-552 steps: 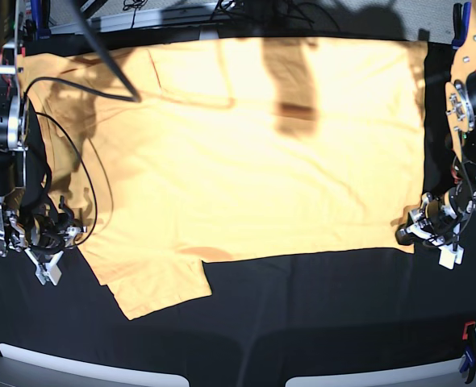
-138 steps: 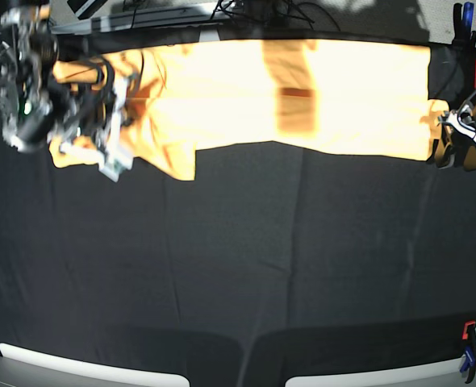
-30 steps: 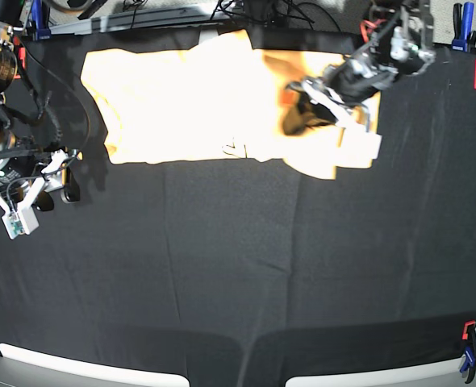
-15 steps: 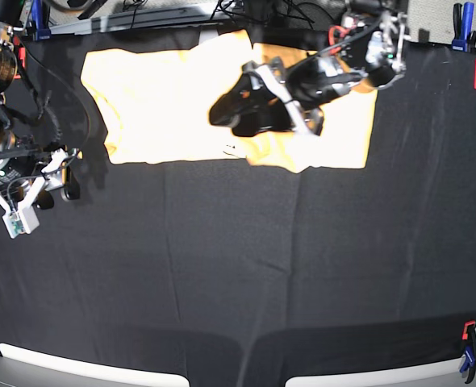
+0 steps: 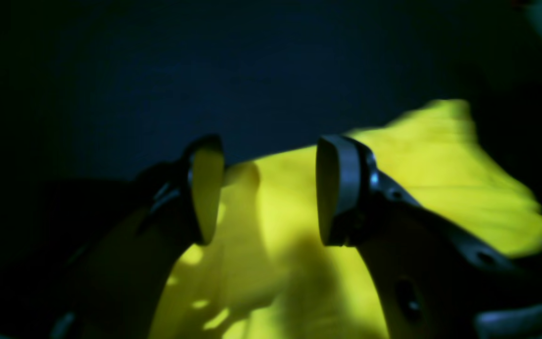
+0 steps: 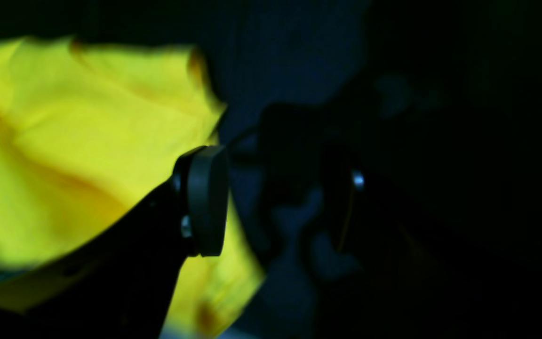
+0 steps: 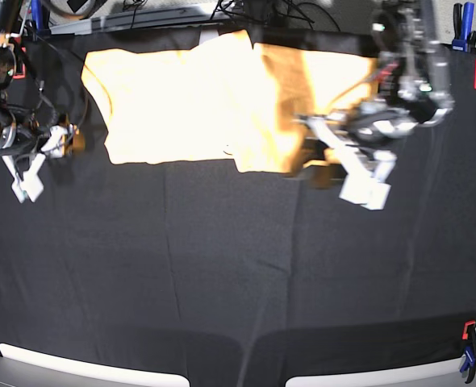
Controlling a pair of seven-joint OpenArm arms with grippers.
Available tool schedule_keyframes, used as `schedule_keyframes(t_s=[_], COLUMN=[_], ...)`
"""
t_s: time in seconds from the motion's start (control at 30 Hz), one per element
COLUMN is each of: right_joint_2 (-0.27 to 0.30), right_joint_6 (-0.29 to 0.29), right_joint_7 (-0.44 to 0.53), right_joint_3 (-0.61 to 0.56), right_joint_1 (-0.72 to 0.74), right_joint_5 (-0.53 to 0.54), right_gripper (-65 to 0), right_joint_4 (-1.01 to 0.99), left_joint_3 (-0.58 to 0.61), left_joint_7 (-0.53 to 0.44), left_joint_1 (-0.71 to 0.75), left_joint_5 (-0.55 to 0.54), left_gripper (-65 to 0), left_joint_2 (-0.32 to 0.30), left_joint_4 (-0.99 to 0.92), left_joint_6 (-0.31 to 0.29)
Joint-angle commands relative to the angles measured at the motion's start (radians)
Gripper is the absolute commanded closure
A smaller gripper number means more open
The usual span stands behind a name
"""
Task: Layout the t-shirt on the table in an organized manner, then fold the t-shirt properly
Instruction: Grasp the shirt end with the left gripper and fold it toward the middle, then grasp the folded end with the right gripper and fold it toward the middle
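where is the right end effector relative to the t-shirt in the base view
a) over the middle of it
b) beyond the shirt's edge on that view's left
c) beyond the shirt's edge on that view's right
b, the right end effector is out over the black cloth, left of the t-shirt

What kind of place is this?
It looks like a robot workshop or lab, I think. A big table is draped in black cloth, red and blue clamps sit at its edge, and two robot arms reach over it.
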Motion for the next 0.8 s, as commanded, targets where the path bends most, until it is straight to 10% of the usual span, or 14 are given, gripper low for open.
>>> schedule_keyframes(t_s=[0.0,0.77], right_joint_2=[0.022,0.009], right_joint_6=[0.037,0.045], right_joint_7=[-0.006,-0.012], right_joint_3=[0.009,-0.144], right_joint_1=[0.008,0.005], right_joint_5=[0.081,0.078], right_gripper=[-30.6,-30.6], right_joint_4=[0.005,-0.181], left_joint_3=[-0.018,-0.079], left_joint_7=[-0.029,-0.036], left_joint_1=[-0.010,-0.011], left_joint_5=[-0.010,-0.011], left_gripper=[-29.9,-29.9], left_joint_2=[-0.010,-0.074], left_joint_4=[0.019,0.019], left_joint_6=[-0.008,-0.008])
